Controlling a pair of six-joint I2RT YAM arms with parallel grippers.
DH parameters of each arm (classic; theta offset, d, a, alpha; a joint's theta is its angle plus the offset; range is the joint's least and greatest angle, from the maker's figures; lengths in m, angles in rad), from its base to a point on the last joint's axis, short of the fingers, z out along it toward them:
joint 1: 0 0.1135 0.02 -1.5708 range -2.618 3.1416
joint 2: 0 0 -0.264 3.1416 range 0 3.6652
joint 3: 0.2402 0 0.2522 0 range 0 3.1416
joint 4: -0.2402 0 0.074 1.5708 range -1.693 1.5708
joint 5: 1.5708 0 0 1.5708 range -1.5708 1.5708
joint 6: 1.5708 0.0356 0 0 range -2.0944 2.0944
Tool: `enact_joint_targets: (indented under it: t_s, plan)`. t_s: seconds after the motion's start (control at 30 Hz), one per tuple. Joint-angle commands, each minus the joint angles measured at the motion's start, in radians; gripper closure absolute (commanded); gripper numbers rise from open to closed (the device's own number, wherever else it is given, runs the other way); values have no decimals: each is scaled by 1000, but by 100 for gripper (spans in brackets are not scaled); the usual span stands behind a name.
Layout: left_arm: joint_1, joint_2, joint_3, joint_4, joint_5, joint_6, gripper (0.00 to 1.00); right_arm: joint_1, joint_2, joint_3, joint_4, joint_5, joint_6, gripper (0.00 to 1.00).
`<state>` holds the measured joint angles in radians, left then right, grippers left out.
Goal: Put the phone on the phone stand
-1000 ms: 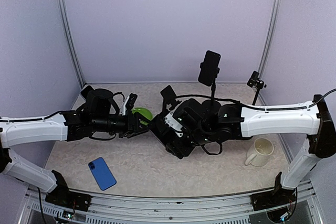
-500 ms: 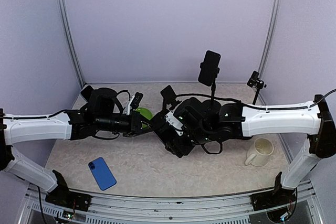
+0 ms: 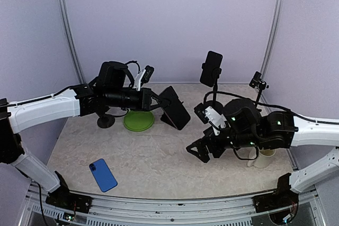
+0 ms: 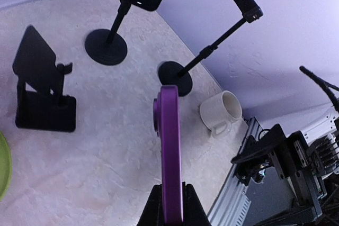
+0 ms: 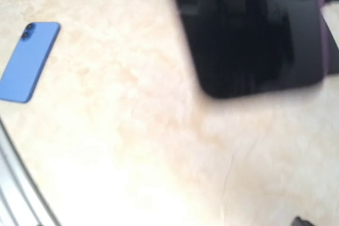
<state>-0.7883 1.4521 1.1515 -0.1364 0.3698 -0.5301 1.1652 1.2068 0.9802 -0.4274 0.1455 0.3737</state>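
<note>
Purple phone (image 4: 169, 152) is clamped between the 2 fingers of your left gripper (image 4: 170, 207), lifted off the table just right of the green plate (image 3: 139, 120) — the black phone stand (image 4: 42, 93) stands beside that plate. Your right gripper (image 3: 198, 152) hangs farther right of the plate, jaws apart, holding nothing.

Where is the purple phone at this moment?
Top view: near the centre, the purple phone is held off the table in the left fingers, just right of the green plate.
</note>
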Motion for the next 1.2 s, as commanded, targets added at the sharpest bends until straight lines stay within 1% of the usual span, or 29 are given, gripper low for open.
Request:
enact_joint_targets:
  t_s: [0.0, 0.13, 0.23, 0.3, 0.4, 0.43, 0.5, 0.57, 0.7, 0.87, 1.17]
  plan:
    - [31, 68, 152, -64, -50, 185, 100, -16, -86, -98, 17, -36, 78, 1]
    - [44, 149, 282, -108, -75, 301, 100, -25, -115, -148, 12, -57, 104, 1]
    - [47, 212, 370, -146, -105, 397, 100, -27, -96, -149, 2, -69, 93, 3]
    - [50, 282, 468, -235, -166, 439, 100, -29, -71, -136, -13, -73, 92, 5]
    - [56, 390, 626, -347, -179, 510, 100, -30, -26, -122, -54, -73, 108, 6]
    - [57, 423, 672, -371, -177, 527, 100, -30, -14, -124, -53, -73, 108, 7]
    - [58, 473, 757, -408, -179, 554, 100, -32, 2, -128, -41, -124, 103, 7]
    - [60, 507, 811, -425, -186, 565, 100, -32, 9, -131, -30, -140, 102, 8]
    - [76, 546, 863, -438, -192, 558, 100, -33, 13, -147, -1, -147, 105, 8]
    - [111, 557, 863, -427, -133, 544, 100, -33, 29, -145, 3, -156, 113, 8]
    - [123, 586, 858, -409, -133, 531, 100, -35, 85, -107, -21, -186, 93, 9]
